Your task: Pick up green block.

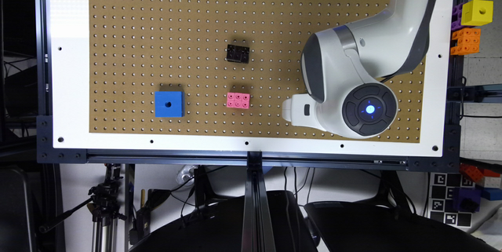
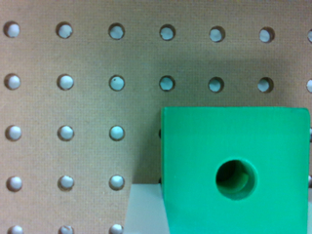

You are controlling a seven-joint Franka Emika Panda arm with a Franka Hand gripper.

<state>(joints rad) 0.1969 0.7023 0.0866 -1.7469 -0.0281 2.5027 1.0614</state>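
**Green block close under the wrist camera, grip unreadable**

In the wrist view the green block (image 2: 236,170) is sitting close to the lens, its flat face toward the camera with one round dark hole in the middle. It is lying on the brown pegboard (image 2: 87,97), whose rows of pale holes are running across the rest of that picture. A pale grey wedge is touching the block's edge near the foot of the picture; whether that is a finger I cannot tell, so how far the tool is open, and whether it is holding anything, cannot be told.

The exterior view is giving the wider scene. The arm (image 1: 364,67) is reaching in from the upper right of the frame, its wrist bulking over the right part of the pegboard (image 1: 157,16), and the gripper (image 1: 292,110) is showing as a white part at lower centre-right. Just left of it the pink brick (image 1: 238,100) is lying; above that sits the black brick (image 1: 237,53), and well to the left the blue cube (image 1: 169,104). Farthest off, past the board's right edge at upper right, the yellow cube (image 1: 477,12) is resting beside purple and orange bricks (image 1: 465,41).
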